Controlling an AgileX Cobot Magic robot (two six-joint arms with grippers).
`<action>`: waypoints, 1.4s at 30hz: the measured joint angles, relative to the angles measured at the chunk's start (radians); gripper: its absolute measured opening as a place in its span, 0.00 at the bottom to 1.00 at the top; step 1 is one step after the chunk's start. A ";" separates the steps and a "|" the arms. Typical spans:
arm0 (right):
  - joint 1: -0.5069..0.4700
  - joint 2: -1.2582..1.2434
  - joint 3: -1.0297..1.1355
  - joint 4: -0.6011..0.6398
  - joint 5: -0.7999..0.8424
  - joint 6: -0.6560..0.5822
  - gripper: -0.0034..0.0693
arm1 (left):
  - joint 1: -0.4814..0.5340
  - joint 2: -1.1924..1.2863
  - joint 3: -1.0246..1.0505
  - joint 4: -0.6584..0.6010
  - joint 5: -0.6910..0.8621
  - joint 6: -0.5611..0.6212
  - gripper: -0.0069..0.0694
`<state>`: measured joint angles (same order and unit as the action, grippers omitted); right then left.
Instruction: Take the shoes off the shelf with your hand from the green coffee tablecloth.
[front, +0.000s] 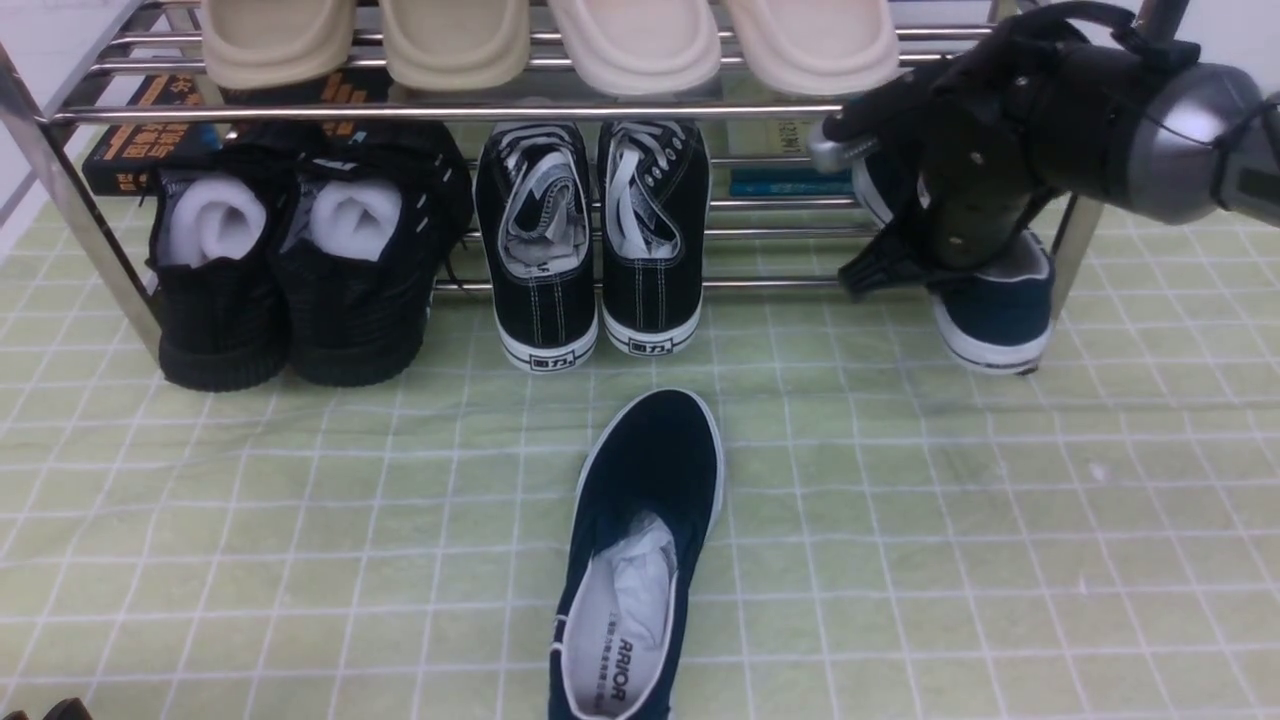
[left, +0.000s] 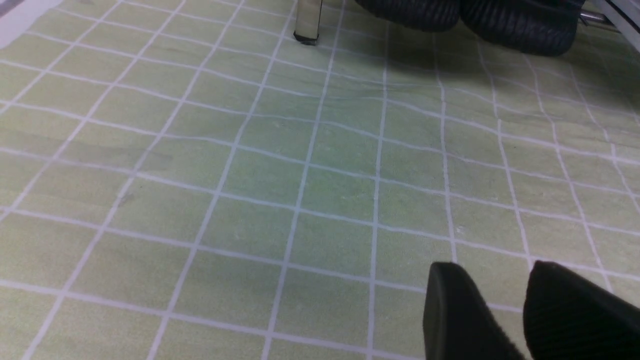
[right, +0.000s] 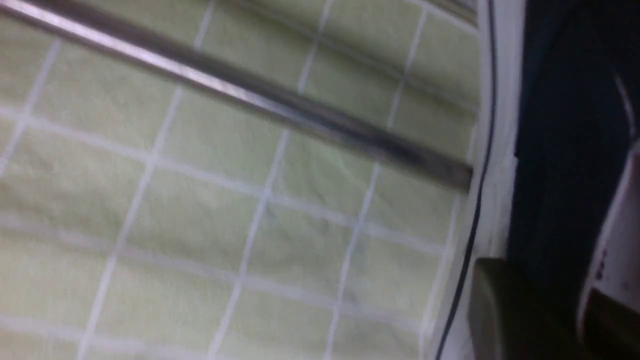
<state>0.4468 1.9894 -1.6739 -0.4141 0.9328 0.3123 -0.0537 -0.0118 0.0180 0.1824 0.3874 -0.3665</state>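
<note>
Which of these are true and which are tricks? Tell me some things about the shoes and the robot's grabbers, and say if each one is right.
1. One blue shoe lies on the green cloth in front of the rack. True.
2. The second blue shoe sits on the rack's top shelf. False: it is down at the bottom level, at the rack's right end, with the right gripper on it.
3. The left gripper is carrying a shoe. False: it is open with nothing in it, above bare cloth.
4. Beige slippers are lined up on the top shelf. True.
</note>
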 joint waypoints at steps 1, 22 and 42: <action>0.010 -0.016 0.000 0.005 0.042 0.000 0.07 | 0.000 0.000 0.000 0.000 0.000 0.000 0.41; 0.352 -0.430 0.384 0.325 0.243 0.269 0.07 | 0.000 0.000 0.000 0.000 0.000 0.000 0.41; 0.383 -0.230 0.439 0.226 -0.113 0.520 0.08 | 0.000 0.000 0.000 0.000 0.000 0.000 0.41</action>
<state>0.8302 1.7592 -1.2351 -0.1884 0.8200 0.8319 -0.0537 -0.0118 0.0180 0.1824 0.3874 -0.3665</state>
